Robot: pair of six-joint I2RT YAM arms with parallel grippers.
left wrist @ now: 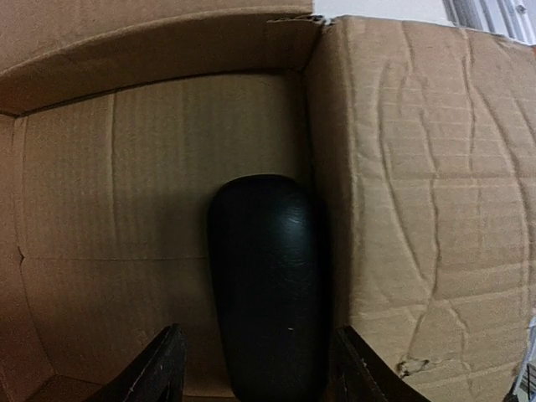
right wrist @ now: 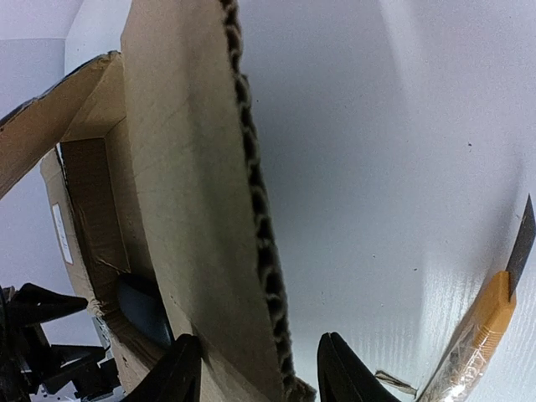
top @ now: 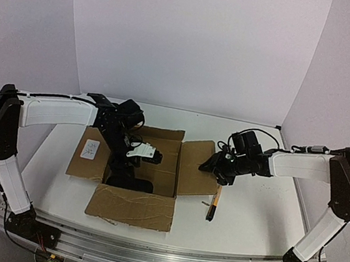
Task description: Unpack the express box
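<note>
The express box (top: 131, 207) lies open in the middle of the table, all flaps spread, with a white label (top: 90, 149) on its left flap. My left gripper (top: 122, 174) reaches down inside it. In the left wrist view the gripper (left wrist: 260, 373) is open, its fingers on either side of a black oval object (left wrist: 268, 285) on the box floor against the right wall. My right gripper (top: 212, 166) is open at the right flap. In the right wrist view the gripper (right wrist: 261, 368) straddles the flap's corrugated edge (right wrist: 266, 251) without pinching it.
A yellow-black utility knife (top: 213, 206) lies on the table just right of the box, below my right gripper; it also shows in the right wrist view (right wrist: 486, 327). The box walls (left wrist: 419, 209) stand close round my left gripper.
</note>
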